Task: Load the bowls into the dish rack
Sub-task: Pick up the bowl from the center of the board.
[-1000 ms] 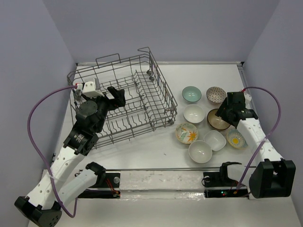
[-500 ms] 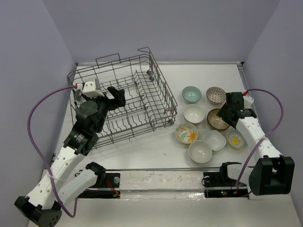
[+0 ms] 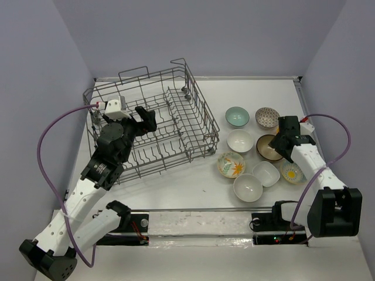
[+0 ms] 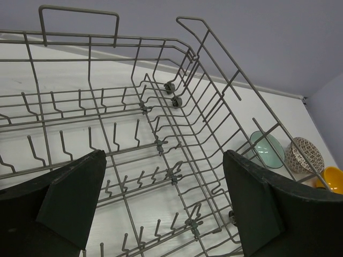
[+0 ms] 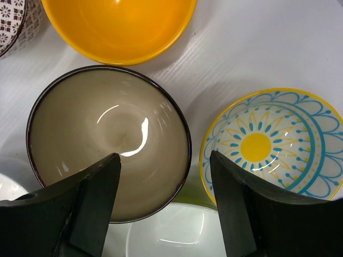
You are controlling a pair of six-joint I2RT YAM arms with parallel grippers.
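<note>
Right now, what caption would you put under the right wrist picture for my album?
Open right gripper above the brown bowl, beside the orange bowl and the sunflower bowl.

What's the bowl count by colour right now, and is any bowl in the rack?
White bowls: 3
Patterned bowls: 3
Teal bowl: 1
Brown bowl: 1
Yellow bowl: 1
Total: 9 bowls, all on the table, none in the rack.
</note>
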